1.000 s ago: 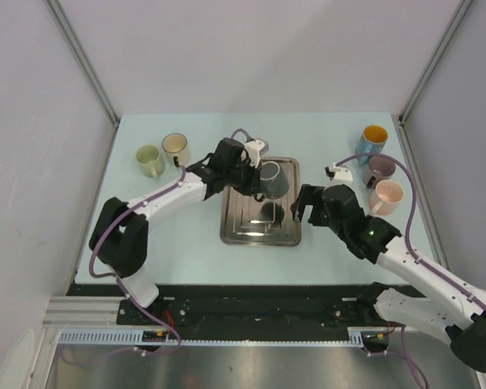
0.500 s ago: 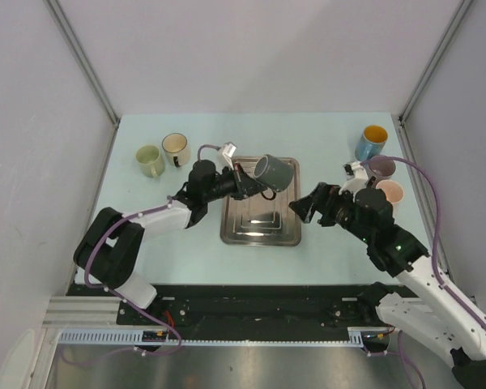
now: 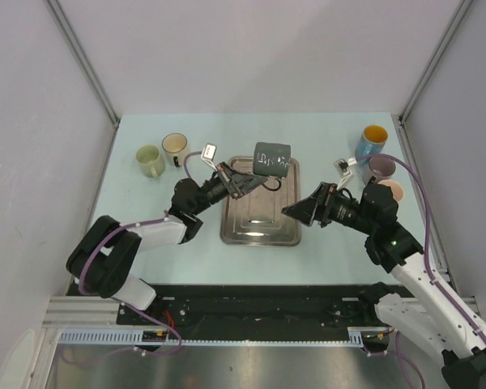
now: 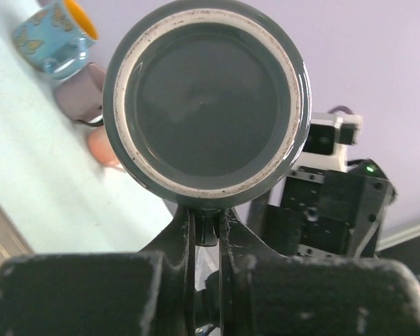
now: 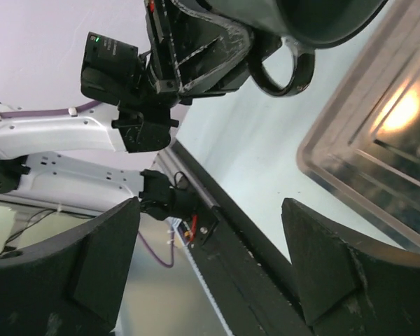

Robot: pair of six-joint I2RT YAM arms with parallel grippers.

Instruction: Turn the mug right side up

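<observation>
1. I see the table [image 3: 146,243] with a steel tray [image 3: 259,231] at its centre.
2. Left gripper [image 3: 255,173] reaches in from 9 o'clock, its fingers [image 4: 189,238] pinched tight on the grey mug by the handle.
3. Right gripper [image 3: 298,212] sits at the tray's 3 o'clock edge, fingers [image 5: 105,259] spread wide, holding nothing.
4. Grey mug [image 3: 273,156] is at the tray's 12 o'clock edge, held off it and tipped on its side, with its base facing the left wrist camera.
5. Green mug [image 3: 149,160] and cream mug [image 3: 176,146] stand at 10 o'clock. Blue mug [image 3: 373,142], purple mug [image 3: 381,168] and pink mug [image 3: 391,189] are at 2 o'clock.
</observation>
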